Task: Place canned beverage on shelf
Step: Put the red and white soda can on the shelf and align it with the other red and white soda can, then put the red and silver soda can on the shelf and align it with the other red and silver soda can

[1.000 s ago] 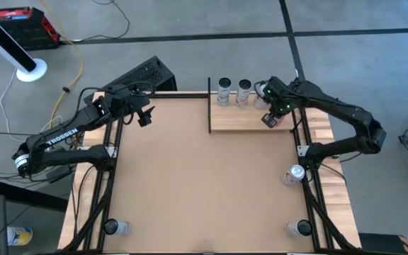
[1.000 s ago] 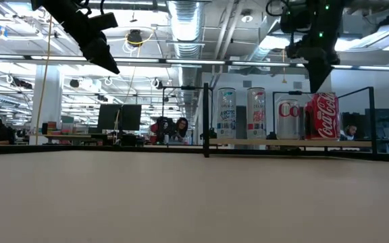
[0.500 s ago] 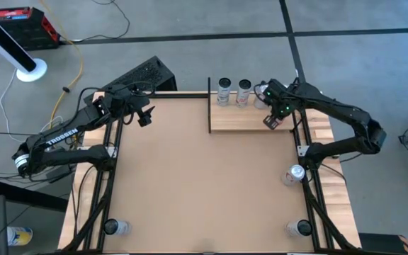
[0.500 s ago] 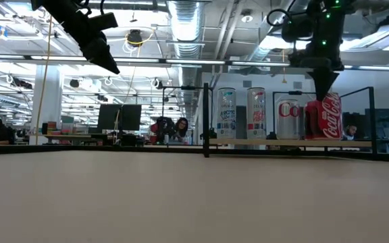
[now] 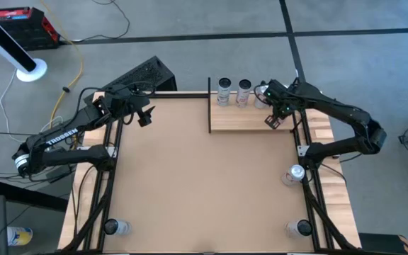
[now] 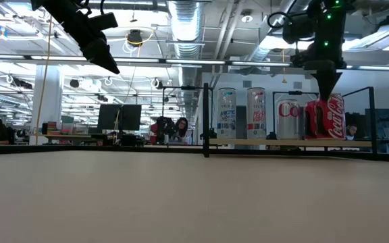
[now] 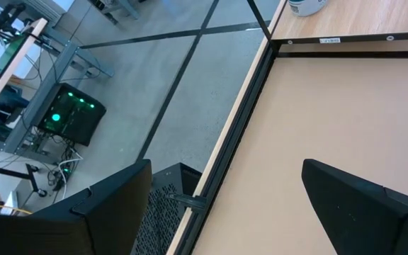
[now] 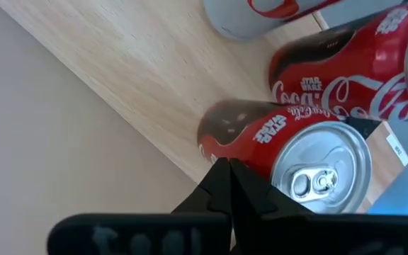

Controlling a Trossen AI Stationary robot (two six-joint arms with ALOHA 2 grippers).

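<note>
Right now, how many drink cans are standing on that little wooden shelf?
5 that I can see on the shelf: two tall pale cans, a silver can, and two red cans under the right gripper. Others may be hidden.

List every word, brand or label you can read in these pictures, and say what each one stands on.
"TROSSEN": on the left arm.
"Coca-Cola" and "STAR WARS": on the nearer red can on the shelf.
"Coca-Cola": also on the second red can behind it.
Print on the two tall pale cans and the small sticker on the shelf's black rail: too small to read.
</note>
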